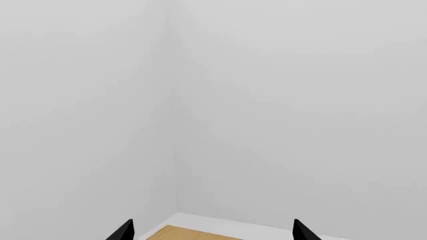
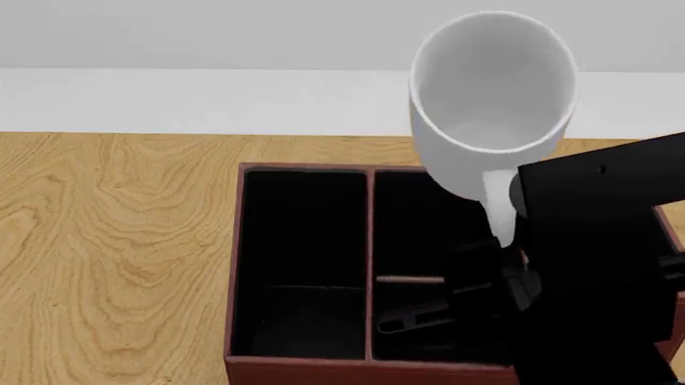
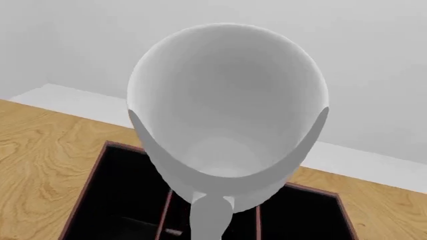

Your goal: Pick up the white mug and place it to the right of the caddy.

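White mug above caddy, right tool hidden

White mug: wide white ceramic mug, smooth glaze with a soft sheen, held above the right end effector.
Caddy: large reddish-brown leather-look organizer box, matt black lining.
Bench: light wood, visible grain, smooth satin finish.
Right end effector: matt black plastic-looking housing.
Wall: plain matt white.
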You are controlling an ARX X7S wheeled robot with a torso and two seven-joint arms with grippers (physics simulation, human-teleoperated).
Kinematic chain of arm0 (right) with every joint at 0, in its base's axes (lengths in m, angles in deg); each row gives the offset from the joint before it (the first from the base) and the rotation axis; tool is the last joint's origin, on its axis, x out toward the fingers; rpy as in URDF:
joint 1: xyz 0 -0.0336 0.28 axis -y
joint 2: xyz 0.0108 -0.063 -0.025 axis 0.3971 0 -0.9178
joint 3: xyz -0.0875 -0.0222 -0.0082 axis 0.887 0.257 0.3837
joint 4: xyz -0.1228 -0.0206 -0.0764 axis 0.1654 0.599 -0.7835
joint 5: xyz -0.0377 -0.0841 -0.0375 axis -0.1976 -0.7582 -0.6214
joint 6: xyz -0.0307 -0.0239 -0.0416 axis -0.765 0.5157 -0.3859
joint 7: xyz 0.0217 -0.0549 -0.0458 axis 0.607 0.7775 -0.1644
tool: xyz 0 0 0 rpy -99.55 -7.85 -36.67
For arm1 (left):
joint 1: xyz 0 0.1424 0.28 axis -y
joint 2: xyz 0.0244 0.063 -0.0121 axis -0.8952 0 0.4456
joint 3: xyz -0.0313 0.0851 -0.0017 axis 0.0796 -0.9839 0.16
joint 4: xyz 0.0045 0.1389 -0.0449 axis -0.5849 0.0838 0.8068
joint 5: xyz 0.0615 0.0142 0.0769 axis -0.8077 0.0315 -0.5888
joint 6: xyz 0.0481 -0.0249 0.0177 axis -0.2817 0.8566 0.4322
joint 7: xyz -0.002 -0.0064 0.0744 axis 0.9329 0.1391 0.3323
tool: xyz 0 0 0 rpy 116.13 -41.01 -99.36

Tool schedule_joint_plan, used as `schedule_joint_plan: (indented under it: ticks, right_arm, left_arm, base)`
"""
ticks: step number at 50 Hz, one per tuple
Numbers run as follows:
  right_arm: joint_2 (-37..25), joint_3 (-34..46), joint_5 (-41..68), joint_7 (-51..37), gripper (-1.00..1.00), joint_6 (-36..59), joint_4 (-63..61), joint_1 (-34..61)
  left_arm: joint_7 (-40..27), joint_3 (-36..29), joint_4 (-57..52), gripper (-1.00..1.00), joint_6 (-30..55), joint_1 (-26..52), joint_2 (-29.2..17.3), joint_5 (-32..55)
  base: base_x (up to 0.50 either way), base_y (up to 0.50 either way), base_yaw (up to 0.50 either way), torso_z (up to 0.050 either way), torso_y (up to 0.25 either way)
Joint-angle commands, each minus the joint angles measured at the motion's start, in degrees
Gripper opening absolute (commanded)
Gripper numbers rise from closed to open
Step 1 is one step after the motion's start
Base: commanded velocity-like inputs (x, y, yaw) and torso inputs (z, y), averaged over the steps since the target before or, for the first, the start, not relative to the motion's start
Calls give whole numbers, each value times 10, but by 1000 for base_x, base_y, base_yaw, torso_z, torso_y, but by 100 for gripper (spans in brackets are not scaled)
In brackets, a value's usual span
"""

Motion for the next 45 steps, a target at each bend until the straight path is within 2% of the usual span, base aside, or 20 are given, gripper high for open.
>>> schedule_joint_plan:
  ticks: [1,27,45]
  right_arm:
    - [-28,-18,3,10,-100,5,17,11]
    - [-75,-31,-2,36,-100,16,89,27]
    - [-76,-18,-36,68,-100,42,154,62]
  left_arm:
    - [-2,0,3,100,0,2,0,1]
    - [0,-16,45,100,-7,28,3,-4]
    - [1,-31,94,100,-24,52,6,-15]
  base:
    - [0,0,0,0,0]
    - [0,0,0,0,1]
    - [0,0,0,1,1]
